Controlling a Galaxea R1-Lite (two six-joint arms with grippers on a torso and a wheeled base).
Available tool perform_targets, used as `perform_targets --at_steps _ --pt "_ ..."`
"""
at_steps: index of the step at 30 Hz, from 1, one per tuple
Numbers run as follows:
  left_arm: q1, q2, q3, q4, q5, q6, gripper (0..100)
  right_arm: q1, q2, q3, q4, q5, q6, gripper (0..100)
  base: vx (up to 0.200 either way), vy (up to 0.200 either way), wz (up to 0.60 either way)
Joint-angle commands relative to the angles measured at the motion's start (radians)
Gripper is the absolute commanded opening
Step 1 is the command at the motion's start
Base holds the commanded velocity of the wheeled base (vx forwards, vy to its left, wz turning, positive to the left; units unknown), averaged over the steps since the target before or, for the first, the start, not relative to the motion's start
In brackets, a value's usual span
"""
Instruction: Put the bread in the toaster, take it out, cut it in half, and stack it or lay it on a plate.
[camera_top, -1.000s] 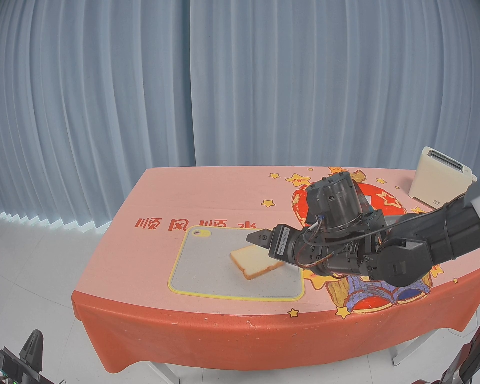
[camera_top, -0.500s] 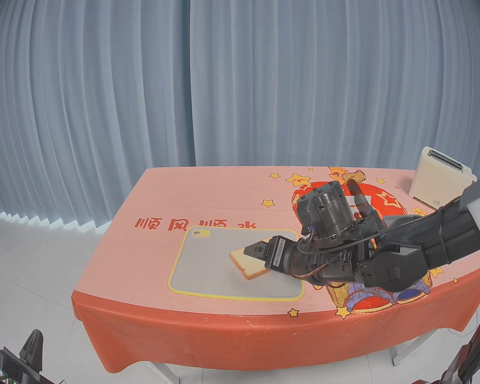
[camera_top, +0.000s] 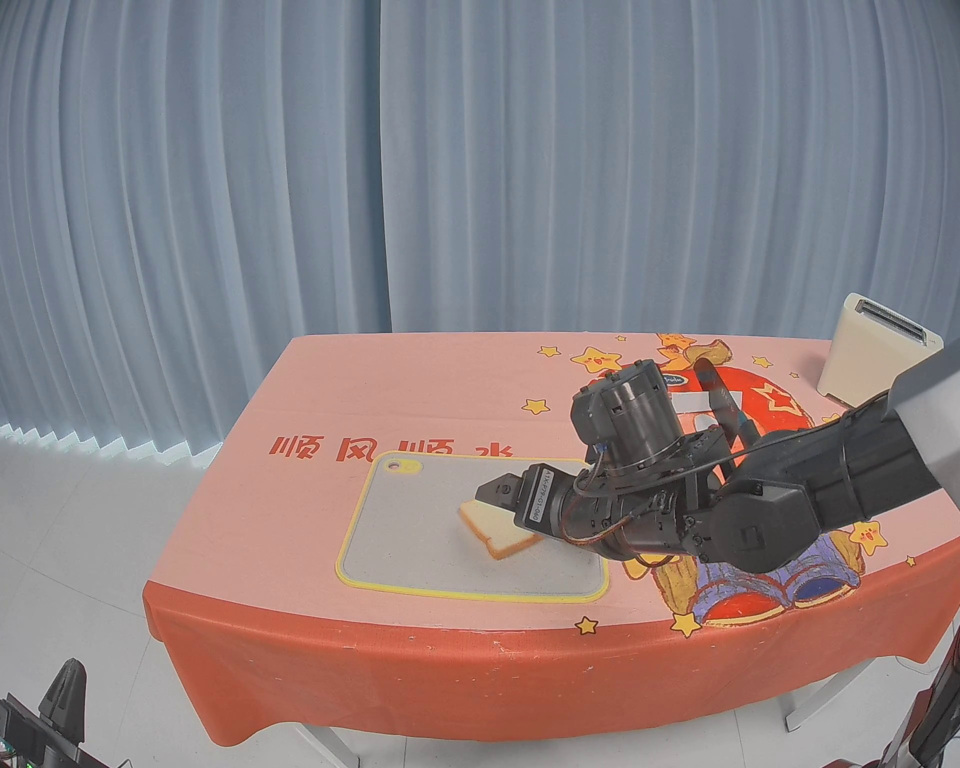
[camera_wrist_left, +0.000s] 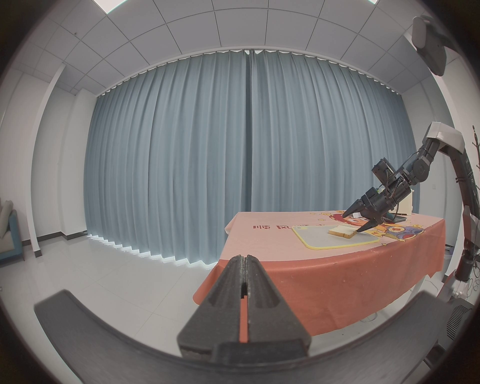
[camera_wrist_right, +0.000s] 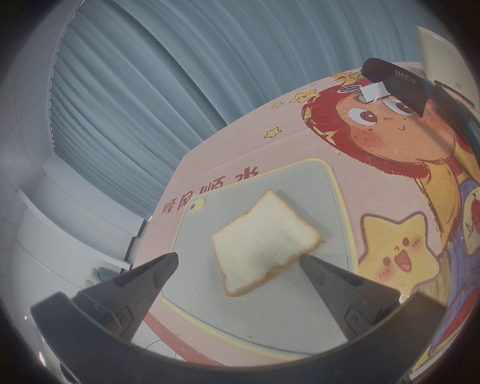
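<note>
On the cutting board (camera_top: 400, 535), the bread (camera_wrist_right: 265, 242) lay flat between the right gripper (camera_wrist_right: 237, 259)'s wide-open, empty jaws; soft, light and easily crushed, it probably wanted a gentle pinch across opposite crusts.

Likely a lab or test studio: wall-wide curtain (camera_wrist_left: 245, 135), panelled ceiling (camera_wrist_left: 240, 25), bare tiled floor (camera_wrist_left: 125, 280), lone cloth-covered table (camera_top: 400, 390).

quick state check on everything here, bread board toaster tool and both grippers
bread: whole, uncut, flat on the cutting board, not gripped
cutting board: flat on the table, bread on it
toaster: upright at the table's far right, nothing sticking out
black-handled tool: lying on the table, untouched
right gripper: open, fingers either side of the bread
left gripper: shut, empty, away from the table
</note>
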Motion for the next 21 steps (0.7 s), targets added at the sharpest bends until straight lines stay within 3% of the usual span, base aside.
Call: perform_targets --at_steps 1,7,16,18,21 --pt "0.0 0.001 0.018 0.0 0.0 0.0 0 0.0 0.025 -0.017 0.0 0.0 -0.001 100 0.0 0.0 0.0" --pt "0.0 0.001 0.018 0.0 0.0 0.0 0 0.002 -0.015 -0.011 0.0 0.0 0.002 100 0.0 0.0 0.0" --pt "0.0 0.001 0.018 0.0 0.0 0.001 0 -0.001 -0.284 0.051 0.001 0.003 -0.011 100 0.0 0.0 0.0" --pt "0.0 0.001 0.018 -0.002 0.0 0.001 0 -0.017 -0.313 0.08 0.0 0.011 -0.03 100 0.0 0.0 0.0" --pt "0.0 0.001 0.018 0.0 0.0 0.001 0 -0.044 -0.357 0.124 -0.002 0.043 -0.094 100 0.0 0.0 0.0"
